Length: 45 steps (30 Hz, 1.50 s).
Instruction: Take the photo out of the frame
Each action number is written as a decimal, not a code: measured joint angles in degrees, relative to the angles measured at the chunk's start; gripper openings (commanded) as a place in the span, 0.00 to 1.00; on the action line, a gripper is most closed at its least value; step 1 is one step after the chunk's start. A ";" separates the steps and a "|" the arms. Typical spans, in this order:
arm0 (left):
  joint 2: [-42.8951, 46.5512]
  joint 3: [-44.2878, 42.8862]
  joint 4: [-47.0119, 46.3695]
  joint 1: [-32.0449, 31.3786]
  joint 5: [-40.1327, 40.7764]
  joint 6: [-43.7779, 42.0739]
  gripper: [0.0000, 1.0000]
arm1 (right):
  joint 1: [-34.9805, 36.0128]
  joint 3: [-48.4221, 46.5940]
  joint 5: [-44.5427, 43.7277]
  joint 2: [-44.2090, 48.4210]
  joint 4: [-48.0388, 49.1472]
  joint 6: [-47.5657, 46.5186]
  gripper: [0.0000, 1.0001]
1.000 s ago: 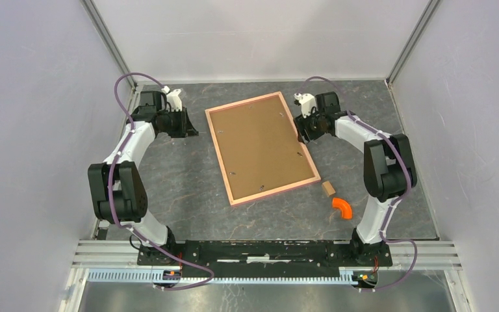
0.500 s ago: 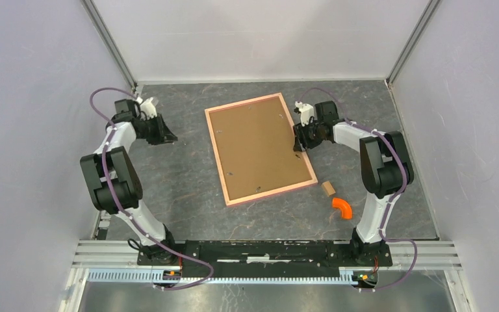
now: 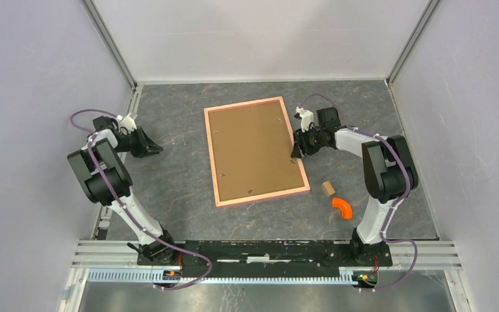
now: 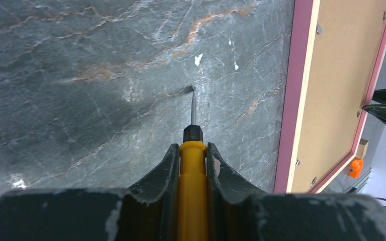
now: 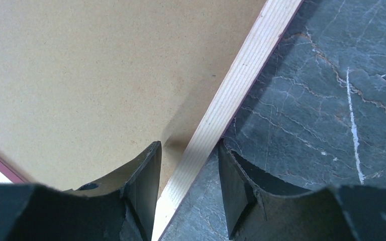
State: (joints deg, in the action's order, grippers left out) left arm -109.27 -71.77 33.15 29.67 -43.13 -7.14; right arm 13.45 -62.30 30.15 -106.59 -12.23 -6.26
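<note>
The frame (image 3: 256, 149) lies face down on the table, pink rim around a brown fibreboard back; the photo is hidden beneath it. My right gripper (image 3: 294, 151) sits at the frame's right edge. In the right wrist view its jaws (image 5: 188, 145) straddle the pale rim (image 5: 241, 75) and close on it, one finger over the back board (image 5: 80, 60). My left gripper (image 3: 156, 149) is far left of the frame, near the left wall. It (image 4: 191, 148) is shut on a yellow-handled screwdriver (image 4: 193, 165) whose tip points at bare table.
A small wooden block (image 3: 328, 188) and an orange curved piece (image 3: 342, 208) lie just off the frame's near right corner. Small metal tabs sit along the back board's edges (image 4: 317, 30). Walls enclose the table on three sides.
My left arm swung left, away from the frame, carrying the screwdriver. The frame turned, its near end shifting left. My right jaws narrowed onto the rim.
</note>
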 measured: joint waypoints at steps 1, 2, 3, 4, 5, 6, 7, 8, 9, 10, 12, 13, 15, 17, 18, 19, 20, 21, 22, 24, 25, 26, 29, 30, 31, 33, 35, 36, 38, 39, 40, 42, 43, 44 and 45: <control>-0.20 0.04 0.00 0.46 -0.37 -0.24 0.25 | 0.00 0.00 0.02 0.02 -0.13 -0.02 0.50; -0.44 0.11 0.04 1.03 -0.81 -0.55 0.28 | 0.00 0.00 0.02 0.04 -0.26 -0.02 0.50; -0.79 0.17 0.04 1.55 -1.22 -1.16 0.31 | 0.00 0.00 0.02 0.04 -0.31 -0.02 0.50; -1.25 0.22 0.07 1.99 -1.99 -1.66 0.34 | 0.00 0.00 0.02 0.04 -0.31 -0.02 0.50; -1.73 0.22 0.04 2.43 -2.51 -2.03 0.35 | 0.00 0.02 0.02 0.04 -0.31 -0.02 0.50; -2.19 0.22 0.22 2.80 -2.95 -2.40 0.36 | 0.00 0.09 0.02 0.13 -0.28 -0.02 0.50; -2.78 0.20 0.81 3.21 -3.50 -2.84 0.37 | 0.00 0.13 0.02 0.15 -0.37 -0.04 0.50; -3.56 0.20 1.49 3.69 -4.04 -3.21 0.39 | 0.00 0.20 0.02 0.22 -0.35 -0.04 0.50; -4.35 0.17 2.12 3.87 -4.57 -3.52 0.40 | 0.00 0.20 0.04 0.24 -0.42 -0.04 0.50; -5.11 0.17 2.84 4.50 -5.09 -3.80 0.42 | 0.00 0.20 0.04 0.24 -0.44 -0.04 0.50; -6.32 0.07 3.48 4.98 -4.85 -4.24 0.44 | 0.00 0.20 0.04 0.24 -0.48 -0.04 0.50; -6.40 0.07 3.67 5.14 -5.05 -4.37 0.46 | 0.00 0.20 0.07 0.24 -0.50 -0.04 0.50; -6.38 -0.04 4.22 5.22 -5.03 -4.61 0.47 | 0.00 0.22 0.09 0.26 -0.55 -0.07 0.50; -6.36 -0.20 4.59 5.22 -4.98 -4.90 0.48 | -0.02 0.24 0.15 0.26 -0.55 -0.07 0.50; -6.29 -0.20 4.74 5.20 -4.90 -5.05 0.48 | -0.02 0.24 0.22 0.26 -0.52 -0.07 0.50; -6.21 -0.20 4.92 5.20 -4.72 -5.38 0.48 | -0.02 0.24 0.26 0.26 -0.52 -0.09 0.50; -6.05 -0.20 5.11 5.18 -4.39 -5.62 0.49 | -0.02 0.26 0.26 0.26 -0.52 -0.11 0.50; -5.77 -0.17 5.49 5.16 -3.76 -6.10 0.50 | -0.02 0.24 0.26 0.26 -0.52 -0.17 0.50; -5.38 -0.11 5.77 5.09 -3.15 -6.67 0.51 | -0.02 0.24 0.26 0.26 -0.55 -0.20 0.50; -3.50 0.98 5.68 4.92 -0.90 -8.33 0.53 | -0.04 0.26 0.28 0.26 -0.55 -0.28 0.50; -1.97 1.95 5.70 4.70 0.87 -9.40 0.55 | -0.04 0.24 0.31 0.26 -0.55 -0.42 0.50; -0.72 2.64 5.75 4.55 2.32 -10.29 0.58 | -0.07 0.24 0.35 0.26 -0.57 -0.50 0.50; 2.80 4.15 6.08 3.39 6.47 -13.66 0.67 | -0.07 0.24 0.70 0.26 -0.70 -0.92 0.51; 3.76 4.17 6.08 2.80 7.63 -14.97 0.70 | -0.07 0.26 0.85 0.26 -0.79 -1.09 0.51; 4.83 4.17 5.95 1.97 8.81 -16.24 0.74 | -0.07 0.24 0.92 0.26 -0.81 -1.22 0.52; 6.97 3.82 6.01 -0.66 11.39 -19.45 0.82 | -0.07 0.24 1.14 0.26 -0.94 -1.55 0.53; 8.33 2.45 6.01 -4.52 13.64 -23.21 0.83 | -0.07 0.24 1.31 0.33 -1.03 -1.92 0.53; 8.44 1.42 6.01 -6.29 14.49 -24.96 0.84 | -0.07 0.24 1.42 0.35 -1.16 -2.16 0.53; 7.43 -2.89 7.04 -10.45 16.63 -29.29 0.92 | -0.07 0.24 1.64 0.37 -1.31 -2.58 0.53; 5.92 -6.47 7.80 -12.33 17.44 -31.54 0.99 | -0.07 0.24 1.75 0.37 -1.38 -2.67 0.53; 4.07 -10.32 8.52 -13.81 17.62 -33.29 1.00 | -0.07 0.24 1.97 0.42 -1.62 -2.84 0.53; 0.04 -17.33 9.46 -15.41 17.57 -36.85 1.00 | -0.04 0.24 2.29 0.50 -2.03 -3.06 0.53; -2.08 -20.81 9.88 -15.82 17.59 -38.82 1.00 | -0.04 0.24 2.45 0.57 -2.23 -3.17 0.53; -3.52 -22.88 10.29 -16.00 17.64 -40.46 1.00 | -0.04 0.24 2.51 0.63 -2.32 -3.26 0.53; -5.42 -25.46 10.95 -16.31 17.86 -42.58 1.00 | -0.04 0.24 2.64 0.68 -2.45 -3.48 0.53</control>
State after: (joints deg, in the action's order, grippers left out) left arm -114.69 -97.23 44.10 13.37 -25.28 -49.71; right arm 13.41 -62.06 32.80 -105.91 -14.68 -9.74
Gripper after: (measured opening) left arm 0.995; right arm 0.531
